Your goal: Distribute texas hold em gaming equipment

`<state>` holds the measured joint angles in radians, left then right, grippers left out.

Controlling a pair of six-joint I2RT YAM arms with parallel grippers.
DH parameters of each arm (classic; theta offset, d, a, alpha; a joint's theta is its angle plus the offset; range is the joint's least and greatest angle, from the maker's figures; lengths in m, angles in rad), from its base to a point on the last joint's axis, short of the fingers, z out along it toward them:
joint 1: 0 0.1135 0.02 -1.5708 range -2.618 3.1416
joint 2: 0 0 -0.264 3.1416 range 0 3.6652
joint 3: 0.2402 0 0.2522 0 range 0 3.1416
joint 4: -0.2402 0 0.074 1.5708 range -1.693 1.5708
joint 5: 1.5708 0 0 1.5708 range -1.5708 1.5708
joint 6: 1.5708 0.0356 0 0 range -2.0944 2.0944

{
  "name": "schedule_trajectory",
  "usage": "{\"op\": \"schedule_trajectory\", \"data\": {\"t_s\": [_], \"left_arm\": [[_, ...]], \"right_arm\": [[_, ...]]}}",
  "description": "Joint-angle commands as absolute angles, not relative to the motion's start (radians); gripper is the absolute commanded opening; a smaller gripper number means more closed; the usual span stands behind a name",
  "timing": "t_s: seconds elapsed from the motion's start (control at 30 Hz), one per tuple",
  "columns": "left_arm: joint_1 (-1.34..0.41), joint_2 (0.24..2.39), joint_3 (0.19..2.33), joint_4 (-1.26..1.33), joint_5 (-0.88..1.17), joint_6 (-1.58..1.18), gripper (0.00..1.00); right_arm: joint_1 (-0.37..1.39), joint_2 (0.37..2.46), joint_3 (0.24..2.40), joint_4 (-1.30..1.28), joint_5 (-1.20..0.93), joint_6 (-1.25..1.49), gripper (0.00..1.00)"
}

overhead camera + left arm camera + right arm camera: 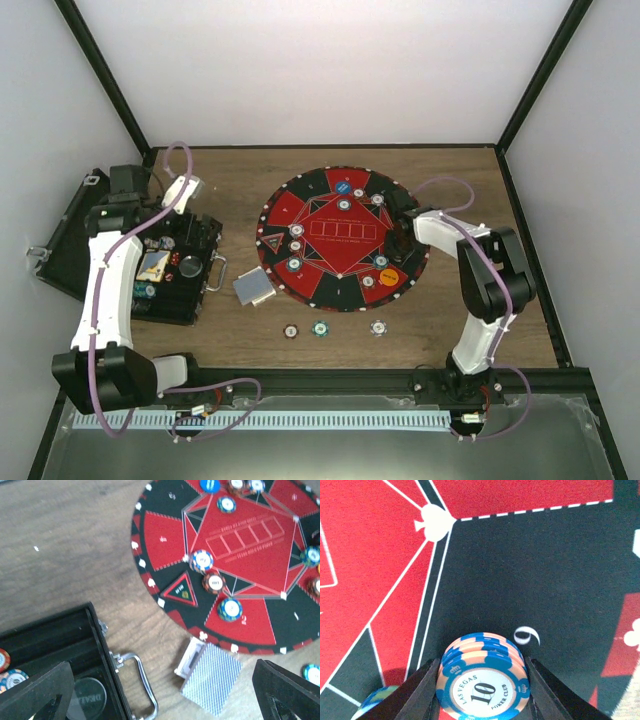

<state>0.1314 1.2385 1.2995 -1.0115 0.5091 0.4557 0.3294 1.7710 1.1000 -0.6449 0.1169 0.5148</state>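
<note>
Pinching a stack of blue-and-peach poker chips [481,690] in the right gripper [482,665], fingers half closed against its rim, low over a black wedge on the right of the round mat [545,570]. Calling, probably, for a level descent and a slow release, keeping the stack square. Hanging the left gripper [160,695] wide open and empty above the far right corner of the chip case. Reading "LAS VEGAS 10 POKER CLUB" on the top chip, a white "9" or "6" beside it.
</note>
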Motion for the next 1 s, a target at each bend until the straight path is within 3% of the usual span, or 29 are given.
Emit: {"op": "schedule_trajectory", "data": {"t_s": [0.0,0.23,0.3,0.43,0.67,0.97], "left_arm": [[0.136,1.228,1.245,-1.106,0.534,0.655,1.0],[0.136,1.225,1.174,-1.159,0.556,0.812,1.0],[0.136,1.233,1.157,-1.168,0.573,0.834,1.0],[0.132,1.249,1.118,-1.161,0.591,0.867,1.0],[0.069,1.303,1.057,-1.119,0.559,0.878,1.0],[-0.177,1.279,0.885,-0.883,0.298,0.789,1.0]], "right_arm": [[0.322,1.823,1.161,-0.602,0.118,0.492,0.26],[0.311,1.866,1.185,-0.592,0.128,0.489,0.27],[0.312,1.868,1.186,-0.595,0.125,0.489,0.36],[0.312,1.83,1.186,-0.604,0.124,0.49,0.65],[0.326,1.667,1.206,-0.645,0.126,0.506,0.91],[0.47,1.428,1.117,-0.656,0.07,0.559,0.94]]}}
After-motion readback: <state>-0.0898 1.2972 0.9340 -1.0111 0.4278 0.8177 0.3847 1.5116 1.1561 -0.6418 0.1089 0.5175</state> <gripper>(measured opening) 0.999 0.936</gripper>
